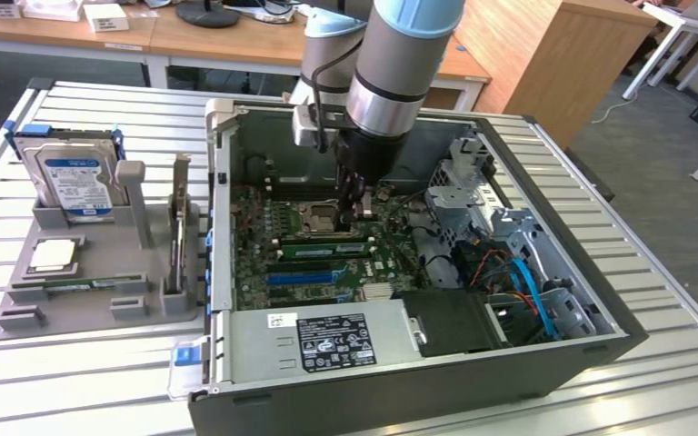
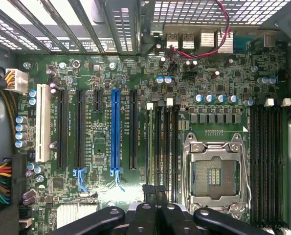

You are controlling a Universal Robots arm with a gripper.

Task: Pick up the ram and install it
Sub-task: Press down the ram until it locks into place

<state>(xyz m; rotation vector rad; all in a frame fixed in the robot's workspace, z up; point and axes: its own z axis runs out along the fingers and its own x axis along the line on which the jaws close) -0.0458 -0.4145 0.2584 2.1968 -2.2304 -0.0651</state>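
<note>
The gripper (image 1: 352,211) is down inside the open computer case (image 1: 592,350), just over the motherboard (image 1: 258,272), and its jaws are closed. In the wrist view the dark fingers (image 2: 155,215) meet above the memory slots (image 2: 162,147) that lie beside the empty processor socket (image 2: 214,171). I cannot tell for sure if something thin is held between them. In the exterior view a green ram (image 1: 321,247) lies in a slot just below the fingertips, near the socket. Another small green stick (image 1: 70,287) lies in the grey parts holder (image 1: 34,322) on the table (image 1: 70,381), at the exterior view's left, well apart from the gripper. This holder also carries a hard drive (image 1: 73,177) standing upright and a square silver processor chip (image 1: 55,255) lying flat. Around the gripper the case walls are close; a silver drive cage (image 1: 453,186) stands at the exterior view's right, and the power supply (image 1: 324,341) closes the near side.
</note>
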